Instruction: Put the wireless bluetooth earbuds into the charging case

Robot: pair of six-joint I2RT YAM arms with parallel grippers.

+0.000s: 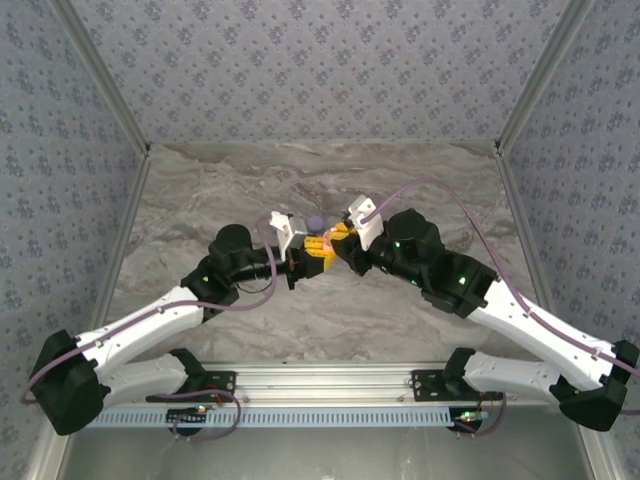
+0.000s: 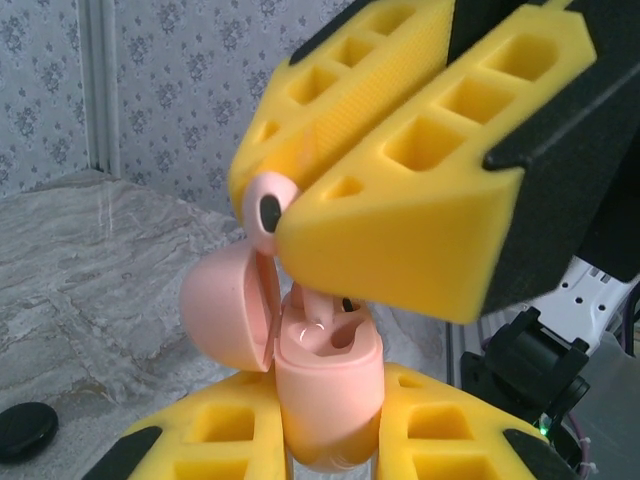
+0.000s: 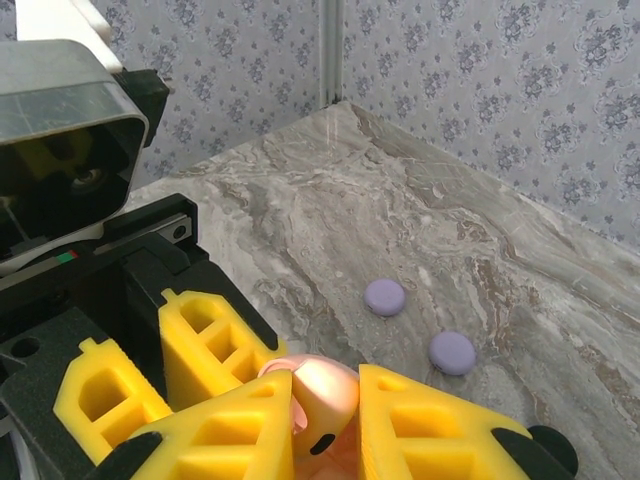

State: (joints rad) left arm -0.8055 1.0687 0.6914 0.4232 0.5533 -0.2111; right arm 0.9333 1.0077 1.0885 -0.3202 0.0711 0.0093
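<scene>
My left gripper [image 2: 330,392] is shut on a pink charging case [image 2: 330,420], held upright with its lid [image 2: 222,305] swung open to the left. My right gripper [image 3: 328,385] is shut on a pinkish earbud [image 3: 335,405]. In the left wrist view that earbud [image 2: 266,208] hangs from the right gripper's yellow fingers [image 2: 400,230], its stem reaching down into the case's left slot. The other slot looks empty. From above, the left gripper [image 1: 311,253] and right gripper [image 1: 342,240] meet tip to tip above mid-table.
Two lilac round discs [image 3: 385,297] [image 3: 452,352] lie on the marble table [image 3: 470,230] beyond the grippers. A black disc [image 2: 25,430] lies to the left, and a black object [image 3: 555,450] shows at the right wrist view's lower right. Patterned walls enclose three sides.
</scene>
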